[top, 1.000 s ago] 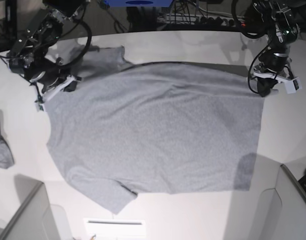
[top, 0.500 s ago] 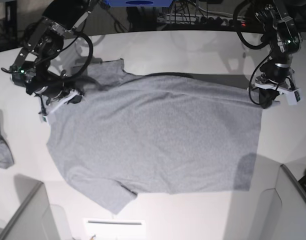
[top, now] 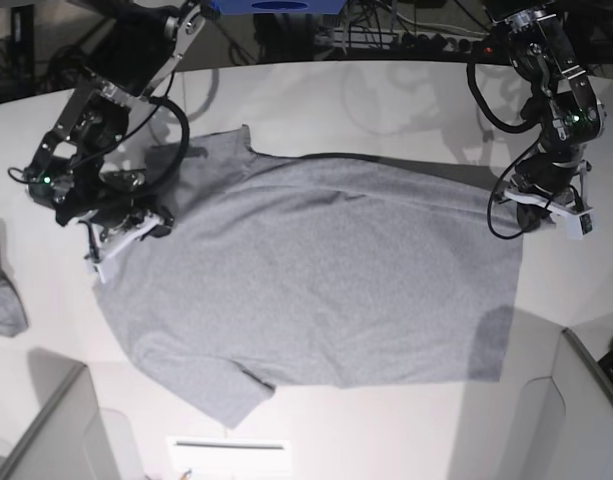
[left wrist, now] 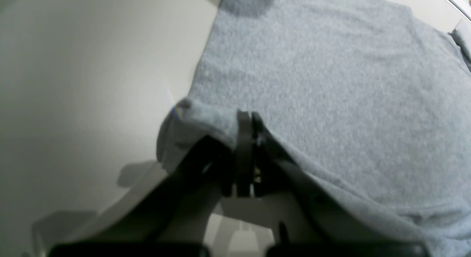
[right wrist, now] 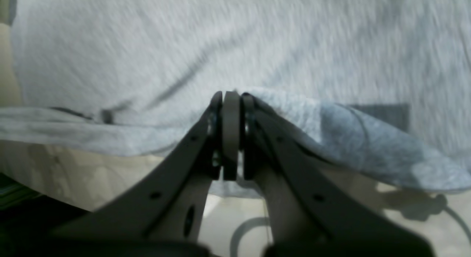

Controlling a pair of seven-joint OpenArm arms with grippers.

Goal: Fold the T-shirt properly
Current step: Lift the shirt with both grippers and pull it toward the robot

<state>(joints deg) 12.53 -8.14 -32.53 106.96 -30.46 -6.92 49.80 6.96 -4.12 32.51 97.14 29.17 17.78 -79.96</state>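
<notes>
The heather-grey T-shirt [top: 316,280] lies spread on the white table [top: 386,90], plain side up, one sleeve at the front left. My left gripper [top: 526,212] is at the shirt's far right corner. In the left wrist view the gripper [left wrist: 245,119] is shut on a lifted fold of the shirt [left wrist: 331,84]. My right gripper [top: 146,222] is at the shirt's left edge near the far sleeve. In the right wrist view the gripper [right wrist: 228,97] is shut on a raised fold of the shirt [right wrist: 220,47].
A small grey cloth piece [top: 1,295] lies at the table's left edge. Grey box corners stand at the front left [top: 56,430] and front right [top: 586,410]. Cables and a power strip [top: 406,35] run behind the table. A white label [top: 229,447] lies at the front edge.
Both grippers have moved toward the front of the table, each carrying its held part of the shirt. The shirt's far edge has come nearer, and more bare table shows behind it.
</notes>
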